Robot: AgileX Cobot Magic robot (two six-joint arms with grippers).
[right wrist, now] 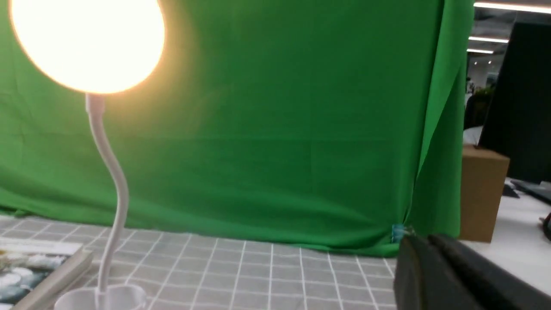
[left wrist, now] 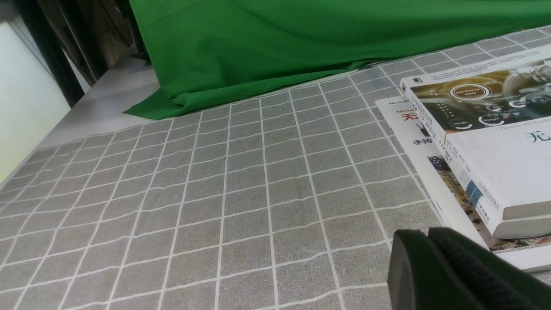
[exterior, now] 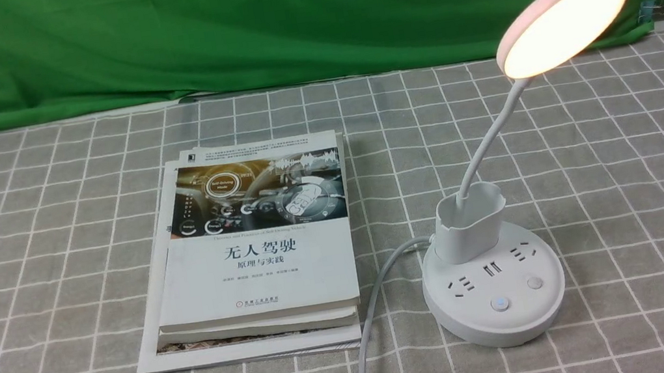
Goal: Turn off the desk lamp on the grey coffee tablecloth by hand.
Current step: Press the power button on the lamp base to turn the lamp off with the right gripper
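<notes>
Showed, nearest the wrist cameras, the left gripper (left wrist: 426, 236) and the right gripper (right wrist: 431, 243), both drawn narrow, fingers together and gripping nothing in view. Found on the robot's right, beyond the grippers, the desk lamp (exterior: 496, 280), set upright on its round base beside a grey cable (exterior: 372, 299). Carried on that base, toward the near edge, a blue-tinted button (exterior: 499, 303) and a plain button (exterior: 534, 282), neither touched. Rose behind to a cup holder (exterior: 469, 235), a thin bent neck (exterior: 491, 141) and a tilted disc head (exterior: 564, 25), brightly lit. Judged by that glow, remained at the very start, with the approach, the press on the correct button and the darkening of the lamp all to come. Could not be told from the pictures which button to press. Spread beneath it all in a white-lined grid, the grey coffee tablecloth (exterior: 48, 268), and bore a stack of books (exterior: 259, 270) to the lamp's left. Hung beyond the far edge, a green backdrop cloth (exterior: 307, 19). Lay past that, in the room, a cardboard box (right wrist: 482, 193), a dark panel (right wrist: 510, 103) and bright ceiling lights (right wrist: 512, 7).
</notes>
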